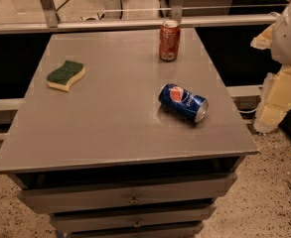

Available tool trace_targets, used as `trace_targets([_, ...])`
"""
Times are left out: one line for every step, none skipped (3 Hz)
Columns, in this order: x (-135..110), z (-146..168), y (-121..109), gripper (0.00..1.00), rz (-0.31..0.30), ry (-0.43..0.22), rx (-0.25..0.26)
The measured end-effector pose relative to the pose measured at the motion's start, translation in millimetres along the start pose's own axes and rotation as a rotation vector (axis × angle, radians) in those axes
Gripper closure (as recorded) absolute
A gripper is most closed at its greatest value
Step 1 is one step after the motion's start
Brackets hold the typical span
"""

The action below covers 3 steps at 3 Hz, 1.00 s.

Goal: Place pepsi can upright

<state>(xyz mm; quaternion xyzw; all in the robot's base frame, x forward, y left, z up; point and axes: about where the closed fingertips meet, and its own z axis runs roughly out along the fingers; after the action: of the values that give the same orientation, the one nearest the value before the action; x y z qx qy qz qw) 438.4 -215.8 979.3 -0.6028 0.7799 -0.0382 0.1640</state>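
Observation:
The pepsi can (183,102) is blue with a red-white-blue round logo. It lies on its side on the grey table top (110,118), right of centre, with its silver end pointing to the front right. My gripper is partly in view. Only white and cream parts of it show at the right edge, beyond the table and well clear of the can.
A red-orange soda can (169,40) stands upright near the table's back edge. A yellow sponge with a green top (66,75) lies at the left. Drawers (130,195) sit under the table top. A rail (135,23) runs behind the table.

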Motion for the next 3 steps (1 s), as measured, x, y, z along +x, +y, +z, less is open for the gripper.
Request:
trace_targets([0.0,0.0,0.0,0.0,0.0,0.0,0.0])
trace_targets([-11.1,18.8,-16.3,0.0,0.028,-0.017,0.002])
trace_targets([-35.2,56.6,-35.9,0.0,0.073,-0.021,-0.03])
